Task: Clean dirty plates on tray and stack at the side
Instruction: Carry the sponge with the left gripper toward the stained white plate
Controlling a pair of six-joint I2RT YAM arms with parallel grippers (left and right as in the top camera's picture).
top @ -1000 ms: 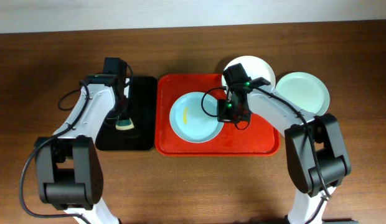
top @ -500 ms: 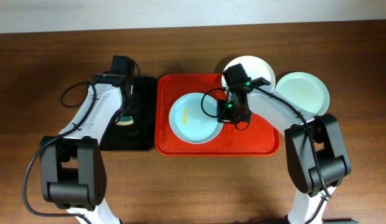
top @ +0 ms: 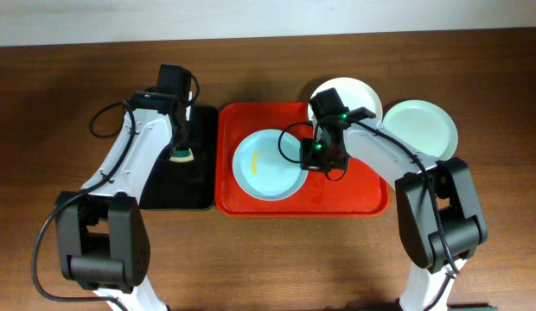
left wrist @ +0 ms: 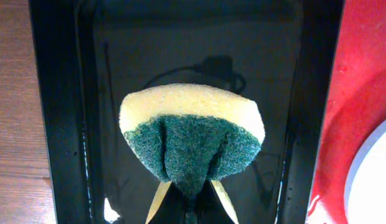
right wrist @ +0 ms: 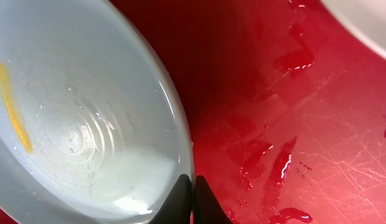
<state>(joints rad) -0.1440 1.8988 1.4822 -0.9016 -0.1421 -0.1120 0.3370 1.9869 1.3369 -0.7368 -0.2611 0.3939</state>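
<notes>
A light blue plate (top: 266, 164) with a yellow smear (right wrist: 9, 106) lies on the red-orange tray (top: 363, 197). My right gripper (top: 315, 159) is shut on the right rim of this plate (right wrist: 87, 124), one finger inside the rim and one outside (right wrist: 193, 186). A white plate (top: 350, 93) rests on the tray's far right corner. The mint green plate (top: 421, 128) sits on the table right of the tray. Over the black tray, my left gripper (left wrist: 190, 190) is shut on a yellow and green sponge (left wrist: 192, 127), green side pinched; from overhead the sponge (top: 181, 155) is near the red tray's left edge.
The narrow black tray (top: 164, 194) lies directly left of the red tray, and its wet floor (left wrist: 68, 93) shows under the sponge. Water drops (right wrist: 286, 162) dot the red tray floor. Bare wooden table (top: 268, 259) surrounds both trays.
My left arm has carried the sponge away from the near part of the black tray, towards its far right side beside the red tray. The right arm and the plates have not moved.
</notes>
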